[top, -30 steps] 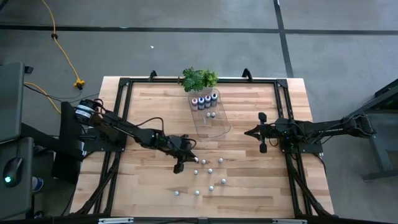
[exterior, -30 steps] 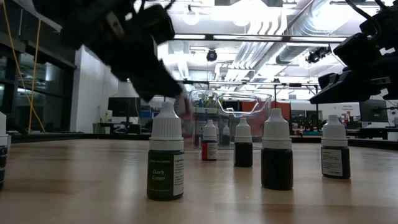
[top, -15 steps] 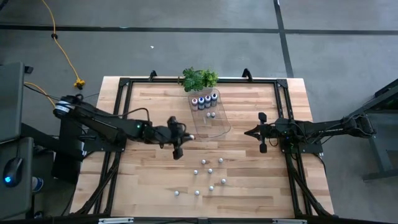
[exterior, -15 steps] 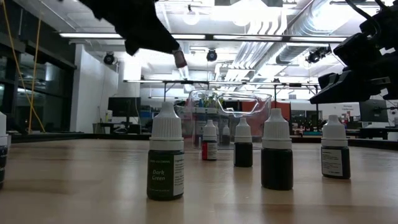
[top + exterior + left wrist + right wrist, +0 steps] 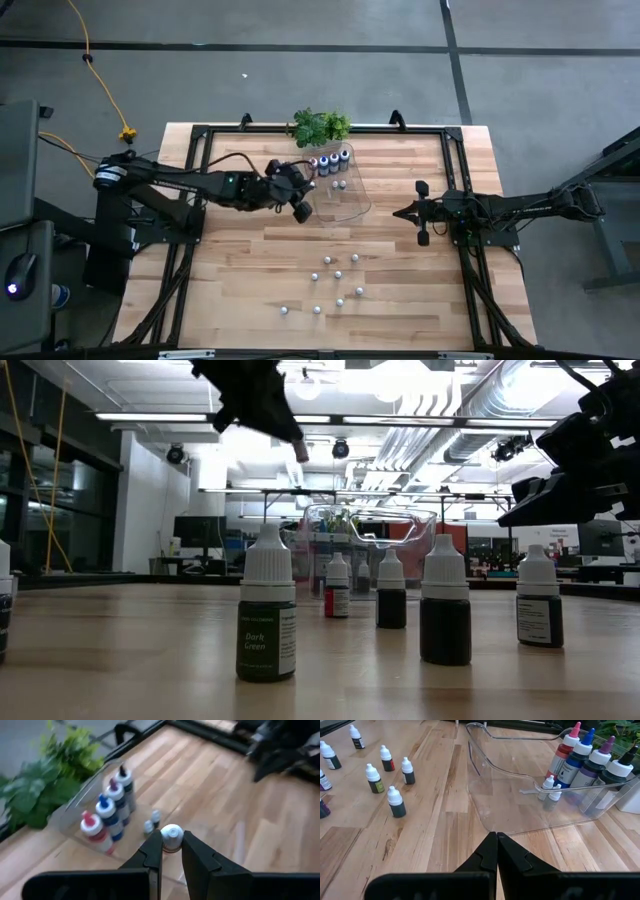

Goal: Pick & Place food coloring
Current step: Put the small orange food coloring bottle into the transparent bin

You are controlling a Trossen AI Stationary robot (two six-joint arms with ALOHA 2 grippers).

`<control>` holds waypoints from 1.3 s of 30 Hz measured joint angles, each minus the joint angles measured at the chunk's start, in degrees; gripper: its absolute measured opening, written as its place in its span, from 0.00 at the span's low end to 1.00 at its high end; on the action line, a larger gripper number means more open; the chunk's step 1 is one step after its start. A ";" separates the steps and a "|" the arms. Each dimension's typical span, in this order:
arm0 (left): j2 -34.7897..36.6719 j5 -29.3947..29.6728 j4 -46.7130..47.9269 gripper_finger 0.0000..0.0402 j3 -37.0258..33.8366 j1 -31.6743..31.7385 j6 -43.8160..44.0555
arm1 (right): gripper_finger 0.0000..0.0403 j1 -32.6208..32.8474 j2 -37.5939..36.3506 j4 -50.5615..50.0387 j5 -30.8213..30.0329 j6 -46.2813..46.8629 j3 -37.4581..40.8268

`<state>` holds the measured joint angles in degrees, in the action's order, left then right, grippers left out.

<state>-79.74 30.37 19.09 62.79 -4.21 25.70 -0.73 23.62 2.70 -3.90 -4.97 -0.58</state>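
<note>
From above, the left gripper (image 5: pixel 301 205) hangs at the clear tray's (image 5: pixel 352 207) near-left edge, while the right gripper (image 5: pixel 418 213) waits beside the tray, fingers pressed together. At table height, the nearest small bottle (image 5: pixel 266 622) reads "Dark Green". The left wrist view shows the fingers clamped on a white-capped bottle (image 5: pixel 171 837) above the tray, near four larger bottles (image 5: pixel 111 810).

In the left wrist view the green leafy plant (image 5: pixel 45 775) was blurred and cut off at the edge. The small white-capped bottle (image 5: pixel 171 837) showed only its cap between the left gripper's (image 5: pixel 172 851) dark fingers; its label stayed hidden.
</note>
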 joint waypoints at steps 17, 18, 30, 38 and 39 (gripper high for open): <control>-14.87 0.28 1.03 0.10 8.20 5.41 3.08 | 0.00 0.01 0.00 -0.04 0.02 0.00 -0.01; -15.57 0.22 1.26 0.10 8.39 5.49 3.10 | 0.00 0.02 0.00 -0.04 0.02 0.00 0.00; -22.62 -0.12 0.42 0.10 9.83 7.63 5.51 | 0.00 0.00 -0.02 -0.02 0.02 0.00 0.00; -25.74 -1.36 -0.06 0.10 9.76 8.43 14.85 | 0.00 0.02 0.00 -0.04 0.02 0.00 0.00; -26.05 -1.33 -0.17 0.10 9.74 8.44 15.26 | 0.00 0.02 0.00 -0.06 0.00 0.00 -0.02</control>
<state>-105.79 29.03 18.91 72.53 4.23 40.95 -0.71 23.62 2.63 -3.90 -4.97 -0.60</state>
